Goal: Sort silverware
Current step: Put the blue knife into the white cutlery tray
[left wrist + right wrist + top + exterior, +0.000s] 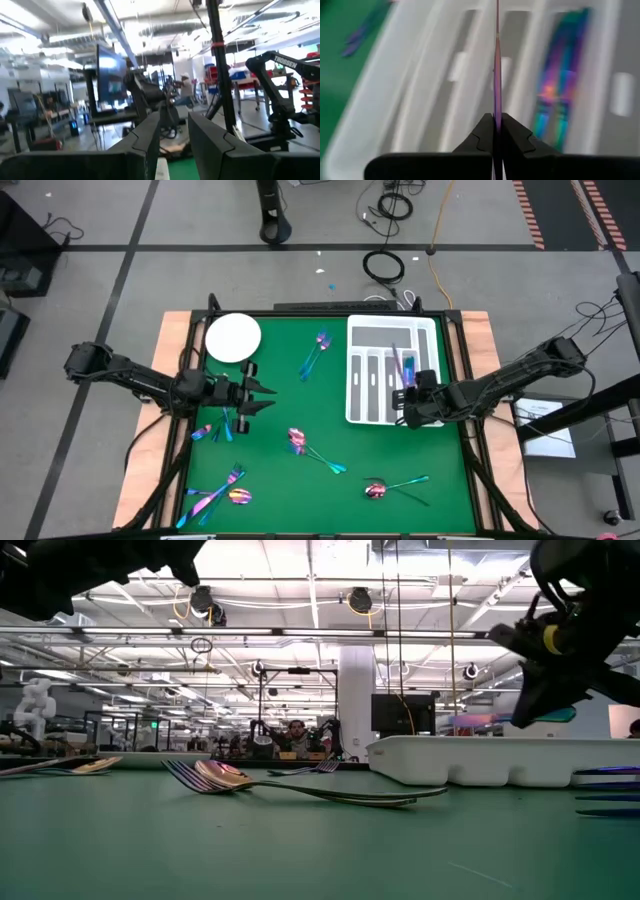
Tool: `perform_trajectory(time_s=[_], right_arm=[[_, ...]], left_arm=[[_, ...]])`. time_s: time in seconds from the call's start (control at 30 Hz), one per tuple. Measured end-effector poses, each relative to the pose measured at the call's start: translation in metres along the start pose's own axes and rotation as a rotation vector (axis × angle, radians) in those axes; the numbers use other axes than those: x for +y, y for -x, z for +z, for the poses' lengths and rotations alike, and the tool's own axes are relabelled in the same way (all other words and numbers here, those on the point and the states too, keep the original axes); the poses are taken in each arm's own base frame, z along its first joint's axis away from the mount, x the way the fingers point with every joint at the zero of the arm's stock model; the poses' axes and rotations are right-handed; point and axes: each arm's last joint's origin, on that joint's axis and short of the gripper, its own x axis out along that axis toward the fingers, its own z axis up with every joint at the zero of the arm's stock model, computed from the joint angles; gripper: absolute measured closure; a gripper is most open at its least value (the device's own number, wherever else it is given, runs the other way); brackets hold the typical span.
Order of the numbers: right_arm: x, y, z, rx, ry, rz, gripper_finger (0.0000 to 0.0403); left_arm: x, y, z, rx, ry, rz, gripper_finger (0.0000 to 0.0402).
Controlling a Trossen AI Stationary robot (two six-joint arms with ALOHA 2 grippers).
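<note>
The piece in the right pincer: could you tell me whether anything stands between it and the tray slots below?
Nothing visible does. The right pincer is shut on a thin pink piece edge-on above the white tray. The slots right under it look bare; the only silverware in the tray lies in a slot to one side.
</note>
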Motion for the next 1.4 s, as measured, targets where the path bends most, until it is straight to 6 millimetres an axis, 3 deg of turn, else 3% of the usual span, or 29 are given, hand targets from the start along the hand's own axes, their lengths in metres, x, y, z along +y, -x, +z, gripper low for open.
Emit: perform_trajectory(time_s=[0.2, 0.83, 1.4], right_arm=[[-0.007, 0.000, 0.001, -0.020, -0.057, -0.067, 0.0403], [-0.006, -0.022, -0.018, 0.018, -0.077, -0.229, 0.0402], [-0.004, -0.022, -0.018, 0.035, 0.013, -0.203, 0.0338]], left_arm=[[-0.001, 0.000, -0.011, 0.104, 0.097, -0.010, 0.0297], [-0.002, 0.000, -0.011, 0.112, 0.176, -0.005, 0.0297], [-0.002, 0.000, -0.012, 0.122, 0.177, -0.006, 0.0297]])
